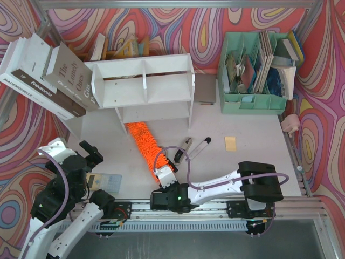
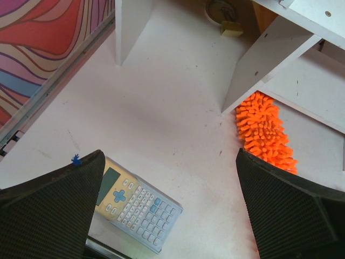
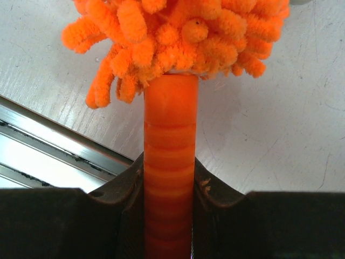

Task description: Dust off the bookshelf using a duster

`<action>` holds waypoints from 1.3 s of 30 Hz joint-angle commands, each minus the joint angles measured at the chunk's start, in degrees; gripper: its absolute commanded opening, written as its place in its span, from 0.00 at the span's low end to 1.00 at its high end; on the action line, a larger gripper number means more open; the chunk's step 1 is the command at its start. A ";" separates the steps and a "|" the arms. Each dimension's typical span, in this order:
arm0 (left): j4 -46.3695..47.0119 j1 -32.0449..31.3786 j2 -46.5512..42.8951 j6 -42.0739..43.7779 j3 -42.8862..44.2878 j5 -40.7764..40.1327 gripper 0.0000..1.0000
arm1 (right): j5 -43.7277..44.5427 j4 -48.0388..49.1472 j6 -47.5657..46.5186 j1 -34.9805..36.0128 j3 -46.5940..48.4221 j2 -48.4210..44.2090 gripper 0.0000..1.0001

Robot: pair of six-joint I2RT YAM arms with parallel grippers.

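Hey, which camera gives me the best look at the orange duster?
Top external: it shows the whole duster, from the handle in the right gripper to the fluffy end by the bookshelf. Left wrist shows only that far end; right wrist only the clamped handle and nearest fluff.

Both arms are white shells with black joint housings: the left arm (image 1: 56, 154) at 7 o'clock in the top view, the right arm (image 1: 215, 186) at 5 o'clock. A lilac cable (image 1: 172, 147) loops along each. The left hand (image 2: 170, 156) has black, finely textured fingers (image 2: 48, 210), one of them with a tiny blue fleck at its tip.
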 commanded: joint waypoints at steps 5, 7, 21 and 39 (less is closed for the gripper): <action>-0.62 -0.35 -0.27 -0.16 0.05 -1.09 0.98 | 3.60 3.46 -0.38 0.90 -4.15 -7.58 0.00; -0.69 -0.35 -0.28 -0.19 0.03 -1.09 0.98 | 4.56 4.46 -0.43 1.61 -5.47 -9.44 0.00; -0.80 -0.34 -0.31 -0.34 0.15 -1.23 0.98 | 2.41 3.19 -3.72 2.72 -0.54 -3.45 0.00; -0.84 -0.35 -0.55 -0.34 0.14 -1.27 0.98 | 10.98 5.39 -2.51 7.30 -4.50 -10.87 0.00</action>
